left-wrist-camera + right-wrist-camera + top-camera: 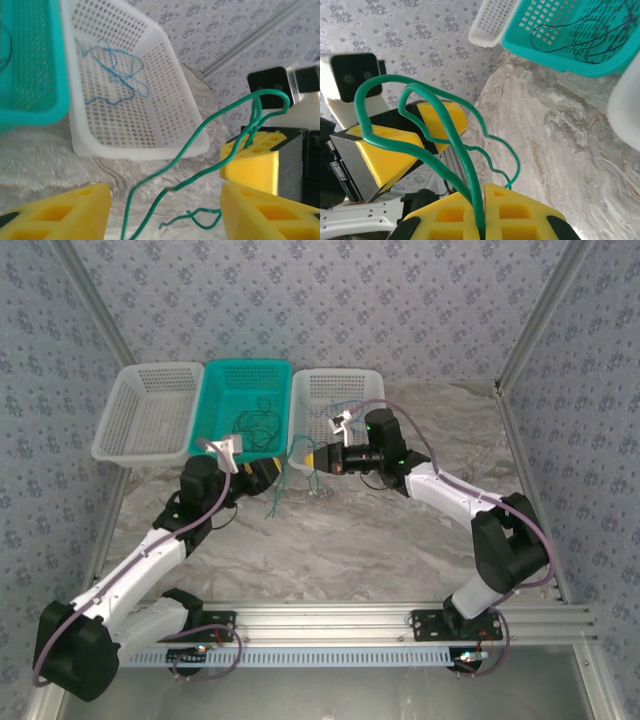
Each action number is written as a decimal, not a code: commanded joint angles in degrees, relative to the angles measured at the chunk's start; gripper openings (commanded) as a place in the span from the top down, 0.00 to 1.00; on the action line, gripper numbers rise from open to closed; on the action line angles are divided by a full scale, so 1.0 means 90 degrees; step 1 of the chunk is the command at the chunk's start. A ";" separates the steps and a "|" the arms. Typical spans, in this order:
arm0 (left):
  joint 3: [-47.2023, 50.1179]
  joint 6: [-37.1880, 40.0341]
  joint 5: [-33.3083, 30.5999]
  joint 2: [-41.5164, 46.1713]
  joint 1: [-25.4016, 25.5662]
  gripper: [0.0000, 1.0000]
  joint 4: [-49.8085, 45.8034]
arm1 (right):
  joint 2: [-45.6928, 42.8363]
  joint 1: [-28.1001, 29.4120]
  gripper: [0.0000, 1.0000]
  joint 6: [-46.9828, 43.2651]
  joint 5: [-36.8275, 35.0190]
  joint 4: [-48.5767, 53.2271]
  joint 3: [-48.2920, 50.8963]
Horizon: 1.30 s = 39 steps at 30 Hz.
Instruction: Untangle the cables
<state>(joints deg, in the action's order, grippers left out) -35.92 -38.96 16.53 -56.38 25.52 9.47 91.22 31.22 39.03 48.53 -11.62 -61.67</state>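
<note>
Counting from the near edge to the far, these are listed.

Arms: two, bolted side by side at the near edge of the table (380, 540).

Grippers: two, facing each other over the table just near of the baskets.
- Left gripper (266, 472): its two yellow fingers (55, 212) are spread apart and nothing is pinched. In the left wrist view the green cable (472, 192) is seen running between them. Whether it touches them cannot be told.
- Right gripper (482, 217): its two yellow fingers (520, 212) are pressed together and pinch the green cable.

Cables: three.
- One green, held in the air by the right gripper. It rises in loops toward the left gripper, and loose strands hang to the table.
- One dark cable (590, 30), lying tangled in the teal basket (222, 390).
- One blue cable (117, 75), lying loosely coiled in the right white basket (140, 147).

Baskets: three, set in a row at the far side.
- One left white basket (115, 430).
- One teal basket, in the middle.
- One right white basket.
</note>
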 commanded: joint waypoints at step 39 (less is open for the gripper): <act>-0.0403 0.2275 0.0508 -0.0239 0.0365 0.78 0.0539 | -0.0014 0.0515 1.00 -0.0164 0.0200 0.0402 -0.0446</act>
<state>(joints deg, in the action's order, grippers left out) -39.66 -19.42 21.08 -58.54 28.53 12.21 92.03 35.57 38.54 49.58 -8.75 -63.37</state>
